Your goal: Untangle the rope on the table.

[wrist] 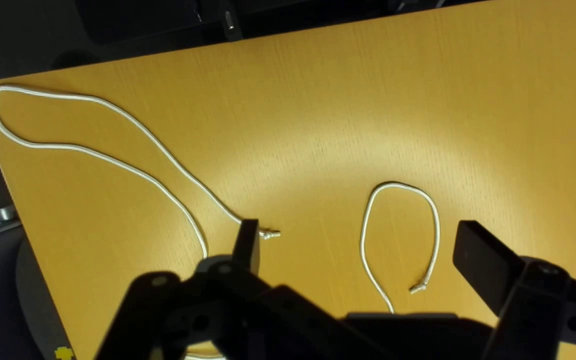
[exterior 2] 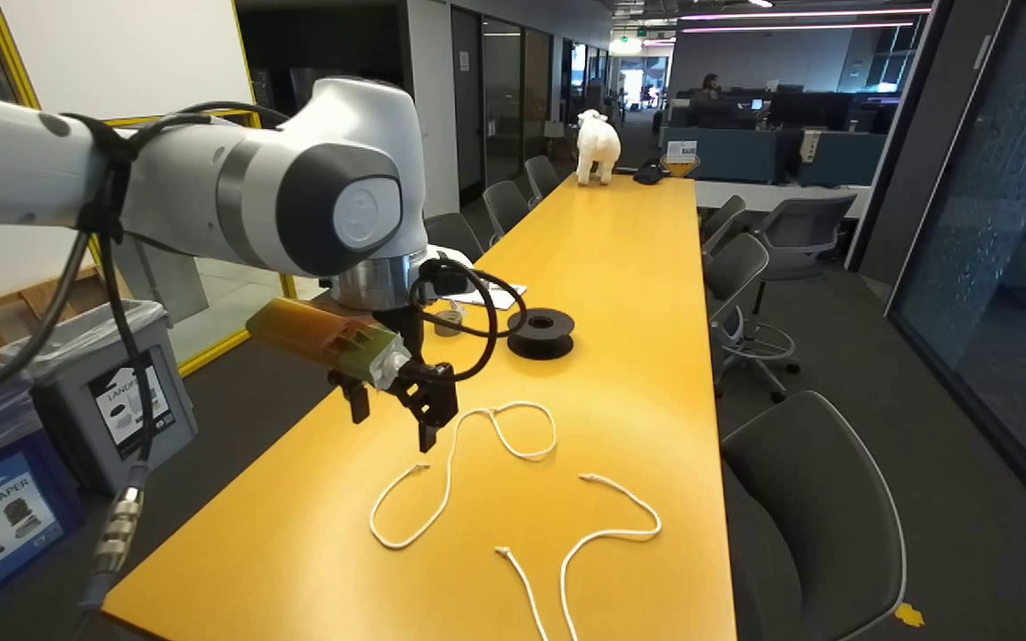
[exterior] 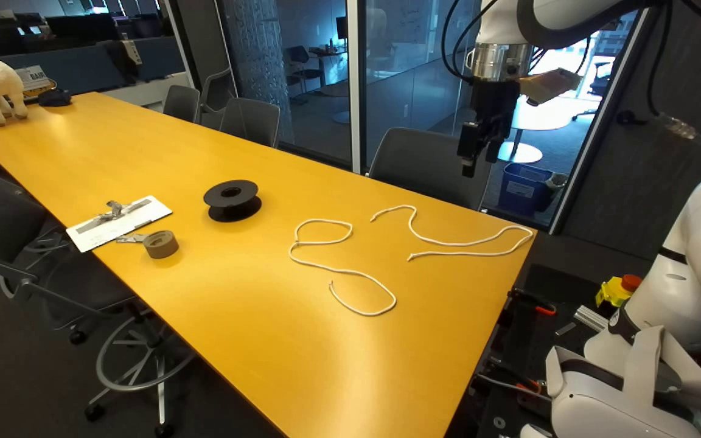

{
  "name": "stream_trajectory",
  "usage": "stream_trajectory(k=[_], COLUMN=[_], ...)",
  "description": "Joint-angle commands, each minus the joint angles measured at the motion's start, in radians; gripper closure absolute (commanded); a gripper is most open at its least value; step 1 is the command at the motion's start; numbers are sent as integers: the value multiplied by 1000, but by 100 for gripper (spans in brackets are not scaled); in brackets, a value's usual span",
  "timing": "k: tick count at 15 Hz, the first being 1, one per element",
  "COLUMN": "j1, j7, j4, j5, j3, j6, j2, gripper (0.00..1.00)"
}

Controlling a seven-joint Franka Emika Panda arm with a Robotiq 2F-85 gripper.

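Bench [exterior: 253,258]: one long, glossy yellow-orange top, bordered on one side by a glass wall [exterior: 411,73]; a black spool [exterior: 229,202] is set flat upon it.
Rope [exterior: 341,270]: laid on the bench, on the spool's side nearer the arm [exterior 2: 264,182], in two cream lengths apart from each other.
Looped length [exterior 2: 451,467]: found nearer the spool; a rounded loop is formed at the end toward the spool and an open hook at the end away from it. Whether the loop is knotted or merely crossed cannot be told.
Wavy length [exterior: 457,244]: found farther from the spool; it is bent back on itself, and its two ends are shown in both exterior views. A knotted tip is seen in the wrist view.
Claw [exterior 2: 394,429]: held above the bench, on the same side of the spool as the rope; its jaws are spread wide apart, and both lengths are shown below in the wrist view.
Tape roll [exterior: 160,244]: set near the spool, on the side away from the glass wall.
White board [exterior: 120,226]: fitted with a metallic clip and laid on that same side of the spool.
Woolly white figure [exterior 2: 598,147]: stood on the bench well beyond the spool.
Chairs [exterior: 250,118]: placed along both sides, the spool between them.
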Motion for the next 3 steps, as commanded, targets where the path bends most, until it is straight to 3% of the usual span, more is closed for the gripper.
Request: stream_trajectory(k=[1, 3], j1=[-1, -1], j7=[0, 1], j4=[2, 2], j5=[1, 1], j3=[1, 1], j6=[-2, -2], j2=[0, 0], gripper=[0, 0])
